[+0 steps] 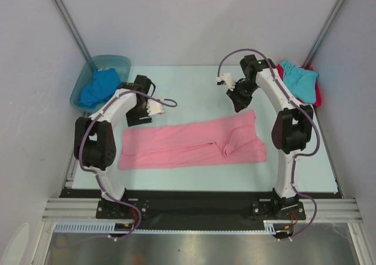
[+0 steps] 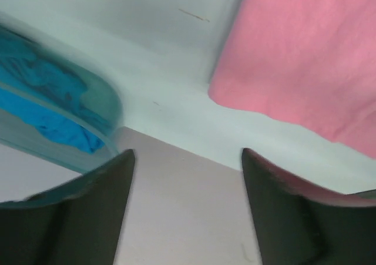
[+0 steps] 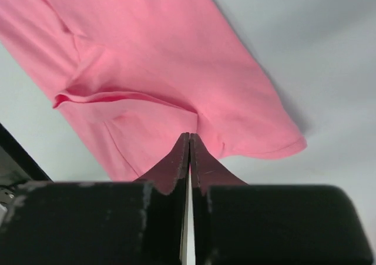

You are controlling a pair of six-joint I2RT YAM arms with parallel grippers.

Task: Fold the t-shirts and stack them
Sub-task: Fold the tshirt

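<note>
Left pincer (image 2: pixel 187 156): found open. In the left wrist view its two dark fingers (image 2: pixel 88 212) are seen standing wide apart, with only bare worktop (image 1: pixel 188 83) and wall visible between them. Nothing is held and nothing is touched. In the top view it is seen over the left part of the worktop, just beyond the far left edge of the pink t-shirt (image 1: pixel 188 141) and near the tub (image 1: pixel 111 60).

Right pincer (image 3: pixel 190 137): found closed. In the right wrist view the two fingertips are seen pressed together, leaving only a hairline seam. They are pointed at a creased part of the pink cloth near its hem. The cloth is neither touched nor pinched. In the top view the pincer is placed at the far right corner of the pink t-shirt.

Task items: the pink t-shirt is laid as a long folded strip across the middle of the worktop, left to right, with a raised crease right of centre. The royal blue t-shirt (image 1: pixel 98 87) is bundled inside the translucent tub at the far left corner. The turquoise t-shirt (image 1: pixel 299 80) is piled on the red t-shirt (image 1: pixel 318 94) at the far right corner.
</note>
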